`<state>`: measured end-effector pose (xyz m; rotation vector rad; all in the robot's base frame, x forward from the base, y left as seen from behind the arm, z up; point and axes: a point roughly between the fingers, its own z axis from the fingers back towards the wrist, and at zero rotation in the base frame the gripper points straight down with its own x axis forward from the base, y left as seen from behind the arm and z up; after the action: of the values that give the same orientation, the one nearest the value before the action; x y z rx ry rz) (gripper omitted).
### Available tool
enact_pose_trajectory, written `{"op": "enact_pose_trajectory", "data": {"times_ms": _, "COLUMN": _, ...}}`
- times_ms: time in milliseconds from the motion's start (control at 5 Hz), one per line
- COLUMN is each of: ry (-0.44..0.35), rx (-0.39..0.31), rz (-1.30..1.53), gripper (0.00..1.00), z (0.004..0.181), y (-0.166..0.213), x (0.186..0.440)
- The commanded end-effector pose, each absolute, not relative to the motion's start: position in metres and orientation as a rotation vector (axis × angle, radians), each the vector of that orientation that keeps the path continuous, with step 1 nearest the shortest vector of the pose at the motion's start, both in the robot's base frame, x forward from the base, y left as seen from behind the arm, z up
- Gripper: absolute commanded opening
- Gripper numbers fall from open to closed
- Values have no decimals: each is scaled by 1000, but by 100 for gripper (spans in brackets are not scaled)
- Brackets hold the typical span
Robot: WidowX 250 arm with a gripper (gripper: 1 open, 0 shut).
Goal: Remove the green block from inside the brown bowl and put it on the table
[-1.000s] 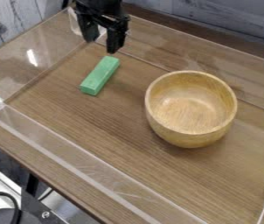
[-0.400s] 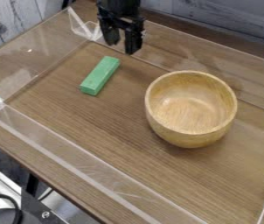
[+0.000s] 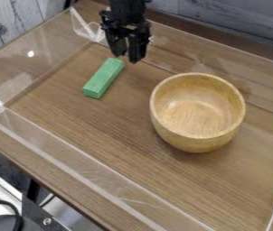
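**Block on the table, down-left of the gripper, bowl empty**

The gripper (image 3: pixel 126 52) hangs at the far side of the table (image 3: pixel 90 135), pointing down, its two dark fingers (image 3: pixel 136 50) standing a little apart with only bare wood showing between them. The gap looks narrow rather than wide, and nothing is held in it.

From the fingertips, the green block (image 3: pixel 101 78) lies just beside and below-left in the picture, toward the camera and toward the left acrylic wall. Whether the nearer fingertip touches the block's far end cannot be told from this view; they look just apart. The block lies flat on the tabletop, its long axis running from upper right to lower left, so that its far end points roughly at the gripper and its near end points away from it.

The brown bowl (image 3: pixel 198 111) sits well apart, to the right and nearer the camera. Its hollow is in plain sight and holds nothing.

As a judgement: the block is out of the bowl and resting on the table, so the task looks done. If the arm only has to leave, a rise straight up would keep the fingers from nudging the block's far end.
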<state>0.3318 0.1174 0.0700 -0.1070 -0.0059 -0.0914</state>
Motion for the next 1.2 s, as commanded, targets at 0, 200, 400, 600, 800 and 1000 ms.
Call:
{"op": "enact_pose_trajectory", "data": {"times_ms": 0, "ry": -118, "rx": -85, "rz": -54, "gripper": 0, "z": 96, "y": 130, "x": 349}}
{"op": "enact_pose_trajectory", "data": {"times_ms": 200, "ry": -86, "rx": -111, "rz": -86, "gripper": 0, "z": 86, "y": 133, "x": 368}}
{"op": "enact_pose_trajectory", "data": {"times_ms": 400, "ry": -59, "rx": -137, "rz": -102, "gripper": 0, "z": 80, "y": 141, "x": 379}}
{"op": "enact_pose_trajectory", "data": {"times_ms": 600, "ry": -79, "rx": -122, "rz": -87, "gripper": 0, "z": 72, "y": 146, "x": 377}}
{"op": "enact_pose_trajectory", "data": {"times_ms": 800, "ry": -95, "rx": -111, "rz": -82, "gripper": 0, "z": 65, "y": 148, "x": 373}}
{"op": "enact_pose_trajectory", "data": {"times_ms": 1000, "ry": -61, "rx": -102, "rz": -49, "gripper": 0, "z": 56, "y": 147, "x": 375}}
